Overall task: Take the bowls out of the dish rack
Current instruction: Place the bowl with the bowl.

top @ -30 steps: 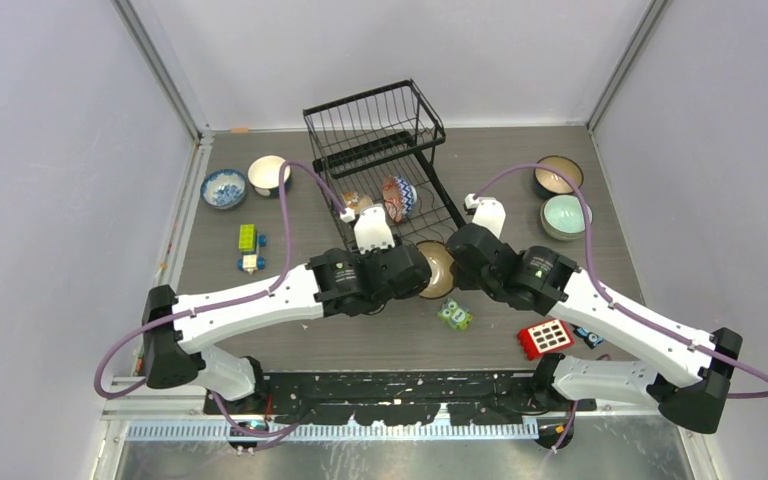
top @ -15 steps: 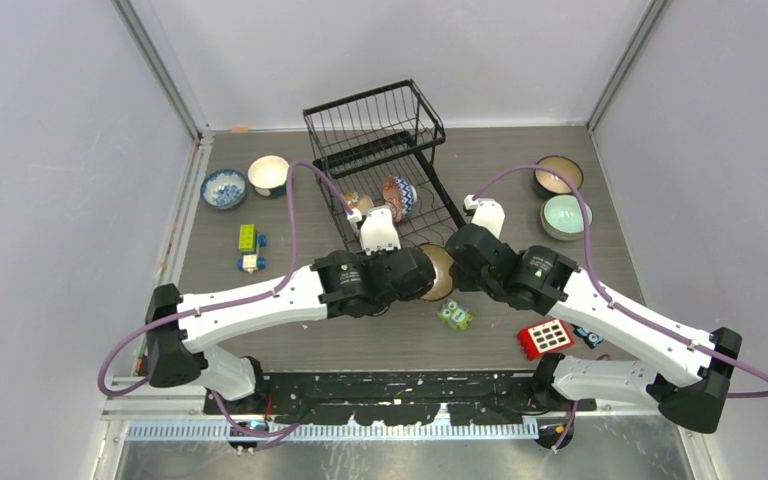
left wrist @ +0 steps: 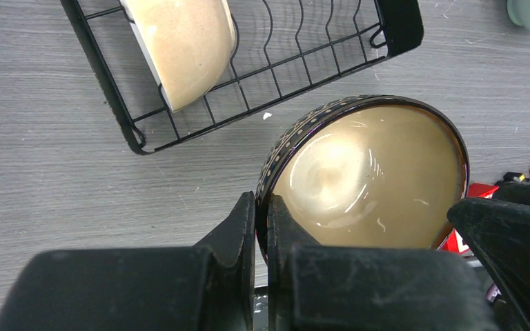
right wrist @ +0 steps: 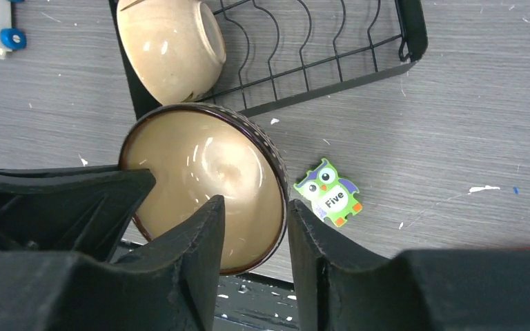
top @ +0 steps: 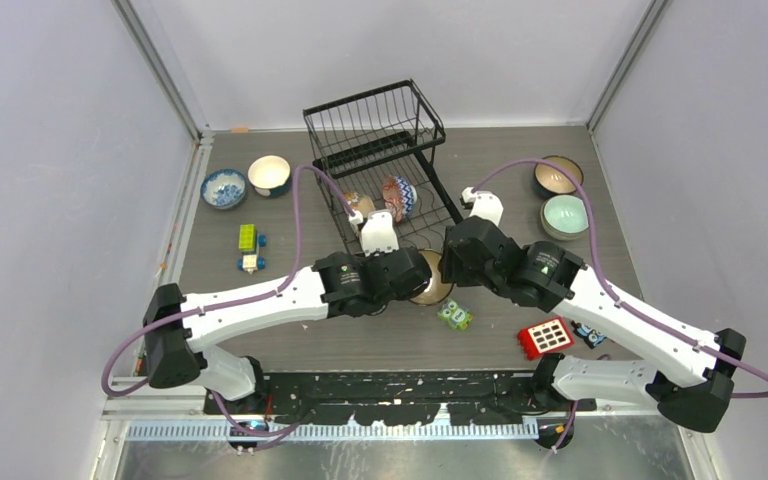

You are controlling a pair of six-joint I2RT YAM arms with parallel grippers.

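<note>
A dark brown bowl [top: 432, 287] with a glossy tan inside hangs well above the table in front of the dish rack [top: 375, 130]. My left gripper [left wrist: 262, 207] is shut on its rim; the bowl [left wrist: 366, 179] tilts away from the fingers. My right gripper [right wrist: 254, 214] is open, its fingers straddling the opposite rim of the same bowl [right wrist: 207, 183] with a gap left. A cream bowl [right wrist: 172, 48] and a reddish patterned bowl [top: 397, 197] lean in the rack's lower tray. The upper basket holds nothing.
A blue-patterned bowl [top: 224, 187] and a cream bowl [top: 269, 174] sit at the far left. A dark bowl [top: 557, 176] and a mint green bowl [top: 565, 215] sit at the far right. An owl block [right wrist: 328, 193], a red block [top: 545, 337] and toy blocks [top: 248, 238] lie on the table.
My right gripper has shifted slightly toward the far left and opened at the bowl's rim. The bowl in my left gripper has moved a little down.
</note>
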